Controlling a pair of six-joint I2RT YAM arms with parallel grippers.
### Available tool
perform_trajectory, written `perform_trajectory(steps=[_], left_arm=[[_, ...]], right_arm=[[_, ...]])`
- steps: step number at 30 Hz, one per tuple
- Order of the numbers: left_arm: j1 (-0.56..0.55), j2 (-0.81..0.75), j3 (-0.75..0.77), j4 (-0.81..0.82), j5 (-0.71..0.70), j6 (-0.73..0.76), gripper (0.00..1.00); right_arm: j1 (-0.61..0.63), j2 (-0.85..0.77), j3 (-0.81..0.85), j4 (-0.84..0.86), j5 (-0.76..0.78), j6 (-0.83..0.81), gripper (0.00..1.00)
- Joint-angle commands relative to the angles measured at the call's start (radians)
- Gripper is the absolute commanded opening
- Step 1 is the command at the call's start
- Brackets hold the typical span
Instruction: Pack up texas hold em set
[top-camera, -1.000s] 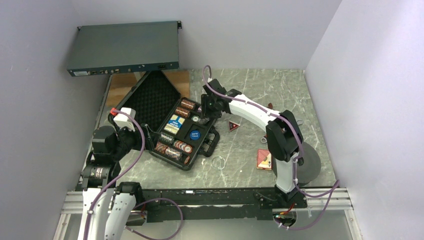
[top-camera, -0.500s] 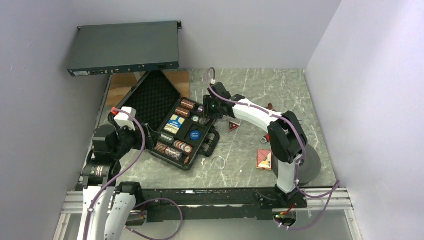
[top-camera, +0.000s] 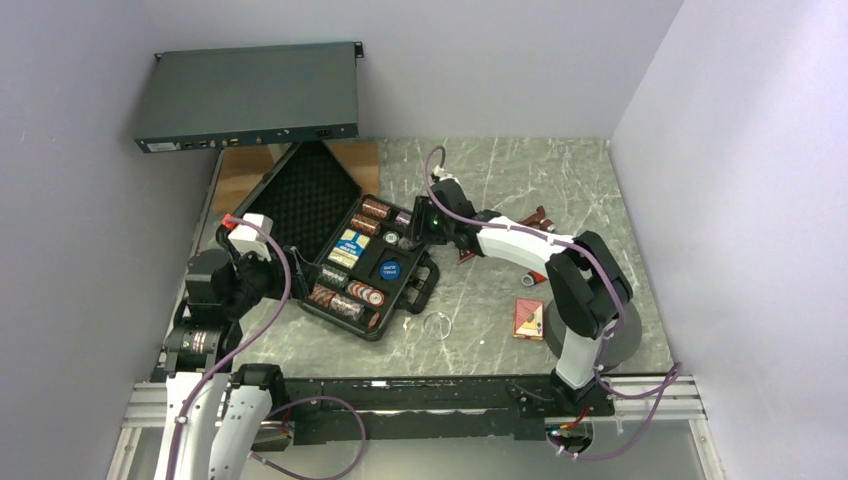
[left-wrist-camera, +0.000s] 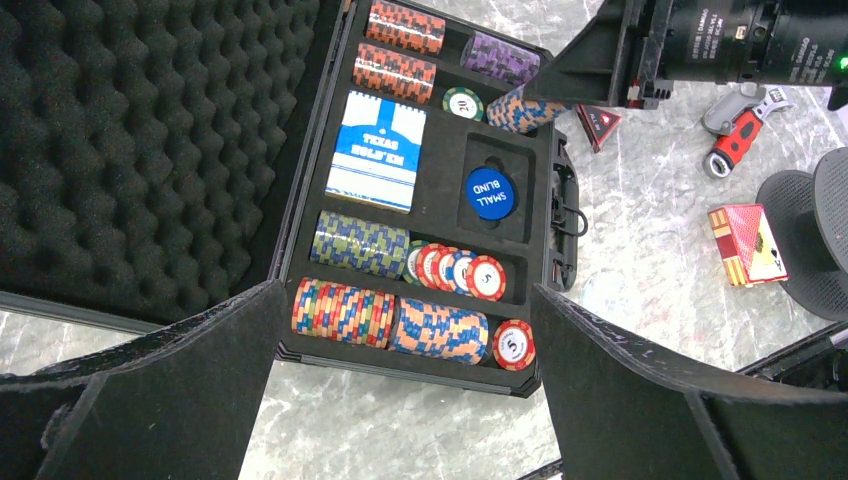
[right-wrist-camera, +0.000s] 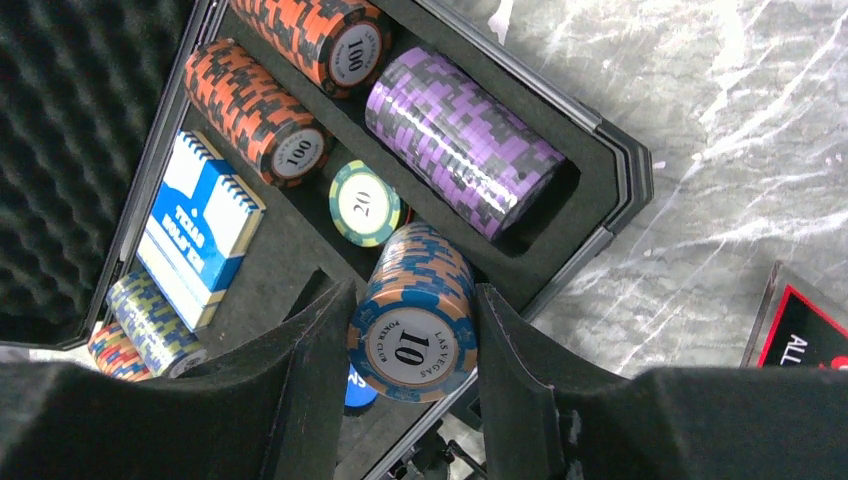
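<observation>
The black case (left-wrist-camera: 387, 368) lies open, its foam-lined lid (top-camera: 310, 200) laid back to the left. Chip rolls fill its slots beside a blue card box (left-wrist-camera: 375, 150) and a blue disc (left-wrist-camera: 492, 192). My right gripper (right-wrist-camera: 412, 295) is shut on a blue-and-orange chip roll (right-wrist-camera: 415, 340) marked 10. It holds the roll tilted over the case's far right end, next to the purple roll (right-wrist-camera: 460, 140). My left gripper (left-wrist-camera: 405, 380) hangs open above the case's near edge, holding nothing. A red card box (top-camera: 528, 318) lies on the table to the right.
A dark-grey rack unit (top-camera: 248, 95) sits at the back left. A red-handled wrench (left-wrist-camera: 735, 135) and a red-and-black triangle (left-wrist-camera: 597, 122) lie right of the case. There is a metal ring (top-camera: 437, 325) in front of it, and a black round base (left-wrist-camera: 810, 240) near the red box.
The right arm has turned slightly, keeping the chip roll over the case's far right end. The left arm has not moved.
</observation>
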Motion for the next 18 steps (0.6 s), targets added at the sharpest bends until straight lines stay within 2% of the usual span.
perform_trajectory(steps=[1, 18], left_arm=[[-0.003, -0.011, -0.003, 0.038, 0.000, 0.012, 0.98], [-0.003, -0.019, -0.003, 0.032, -0.016, 0.009, 0.98]], right_arm=[[0.032, 0.005, -0.136, -0.041, -0.029, 0.044, 0.00], [0.072, -0.017, -0.316, 0.039, 0.016, 0.098, 0.00]])
